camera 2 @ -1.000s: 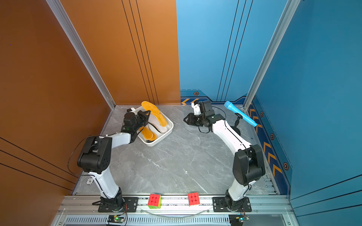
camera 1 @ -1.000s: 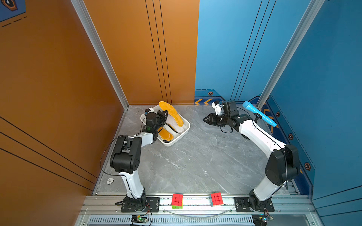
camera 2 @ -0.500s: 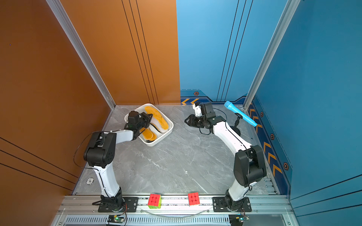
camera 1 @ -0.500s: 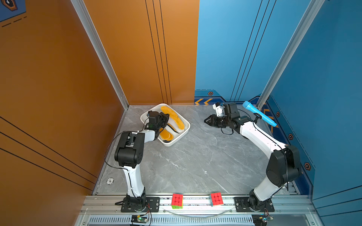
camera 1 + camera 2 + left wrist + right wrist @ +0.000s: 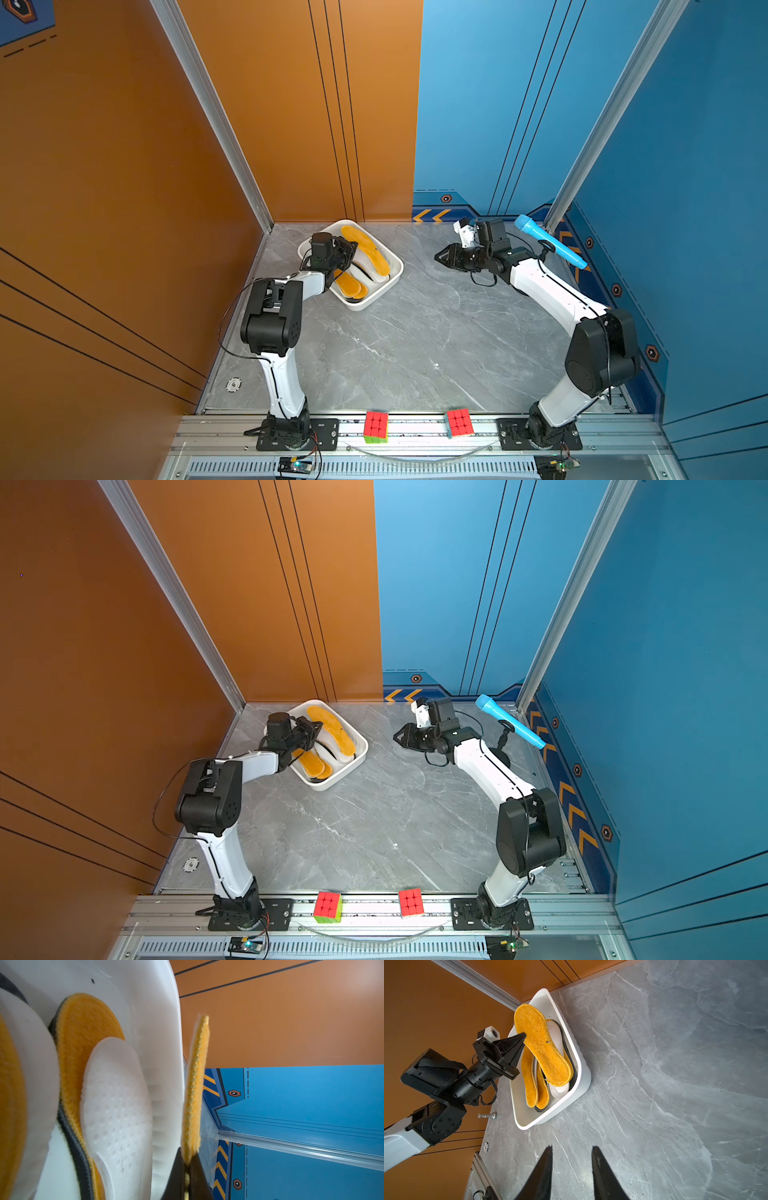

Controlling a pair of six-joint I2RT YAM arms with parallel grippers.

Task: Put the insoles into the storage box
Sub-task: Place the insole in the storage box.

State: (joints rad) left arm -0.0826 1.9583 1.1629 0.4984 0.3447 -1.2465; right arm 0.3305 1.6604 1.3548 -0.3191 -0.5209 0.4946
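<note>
Right now the left gripper (image 5: 524, 1035) is clamped on one orange-yellow insole (image 5: 542, 1047), pinching its side edge near the upper end. The left wrist view shows the black fingers (image 5: 176, 1172) pressed together on the fuzzy rim. That insole hangs slanted over the storage box (image 5: 365, 306), which sits on the tabletop (image 5: 415, 340) close to the far left corner, turned at an angle to the edges. The insole's lower end reaches over the pile inside; whether it touches the pile I cannot tell.

Inside the box, the right wrist view shows two more orange-yellow insoles (image 5: 529, 1080) lying overlapped, face up. Next to them is a white insole (image 5: 558, 1089). The left wrist view shows two white ones and a dark grey edge (image 5: 78, 1147) under an orange-yellow one. The pads overlap, so a full count is not possible.

The right gripper (image 5: 571, 1148) has its jaws parted with nothing between them. It hovers over bare tabletop towards the far right corner, well apart from the box.

One blue microphone (image 5: 548, 245) stands by the far right corner, and two colour cubes (image 5: 376, 426) sit on the rail along the front edge — near each other, not touching.
</note>
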